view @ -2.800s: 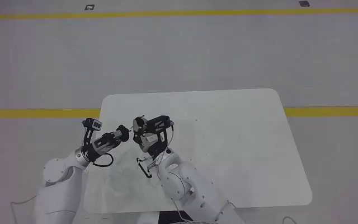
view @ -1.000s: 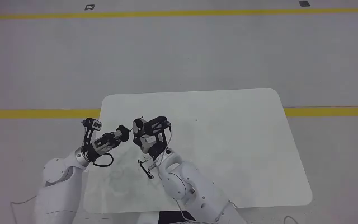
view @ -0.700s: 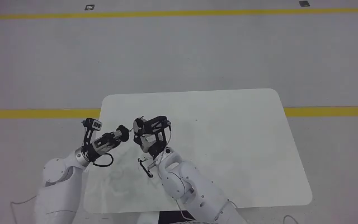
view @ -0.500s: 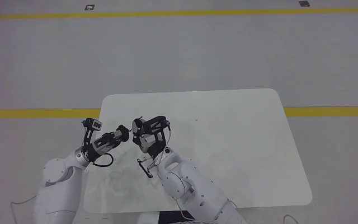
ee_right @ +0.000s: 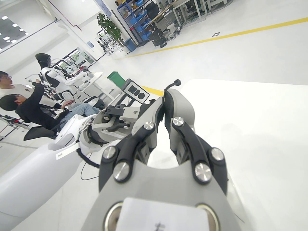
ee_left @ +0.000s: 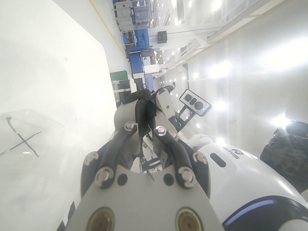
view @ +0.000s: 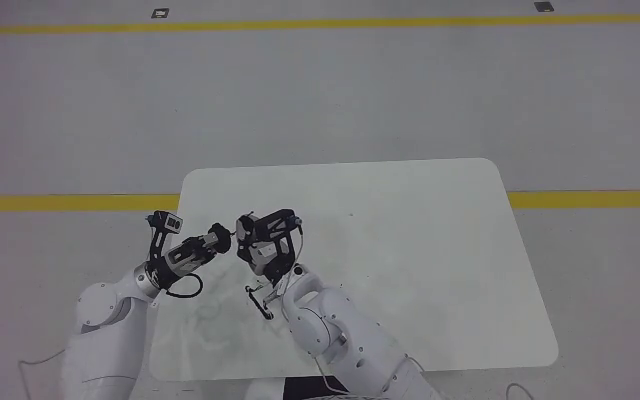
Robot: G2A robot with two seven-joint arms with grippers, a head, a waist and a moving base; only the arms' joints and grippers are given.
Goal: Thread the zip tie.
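1. A white table (view: 450,200) with rounded corners stands on a pale grey floor crossed by yellow lines (view: 570,199). In the wrist views, a bright workshop with blue shelving lies behind it.
2. In the top view, both arms are over the table's left part, with their tools pointing at each other almost tip to tip.
3. The right gripper (ee_right: 164,106) has its fingers pressed together on the black zip tie (ee_right: 176,82). The tie's strap runs up from between the pads. Its small square head curves out just past the fingertips, above the table and not touching it.
4. The left gripper (ee_left: 144,102) also has its pads closed. A dark, thin piece is pinched at their tips, and it appears to be the same zip tie. The exact spot where it is held is too small to make out.
5. In the top view, the left gripper (view: 224,238) and the right gripper (view: 243,243) are just beside each other.
6. A clear bag (ee_left: 22,140) lies flat on the table close to the robot, under the right arm, with a few loose black ties inside it (view: 259,300).
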